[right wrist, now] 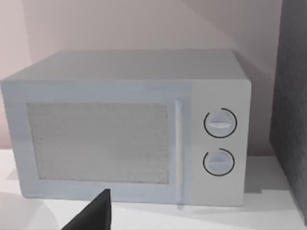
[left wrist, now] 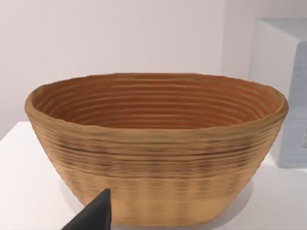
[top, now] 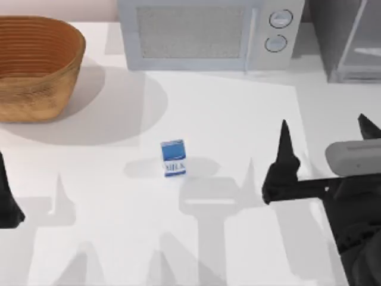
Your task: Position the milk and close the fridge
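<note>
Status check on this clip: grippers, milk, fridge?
Right gripper open, right of the milk. Left gripper parked at left edge. Milk upright mid-table, untouched. Fridge far right, nothing between.

A wide woven basket (left wrist: 156,148) is sitting on the white table (left wrist: 19,191), its ribbed inside facing the camera. A dark fingertip of the left gripper (left wrist: 93,215) is showing just before its lower wall. A pale boxy appliance (left wrist: 280,96) is standing beside the basket's far end.

The basket (top: 36,65) is ribbed, matt woven fibre. The microwave (top: 208,36) looks like smooth pale metal. The milk (top: 173,158) is smooth printed card; the table (top: 226,119) matt white.
</note>
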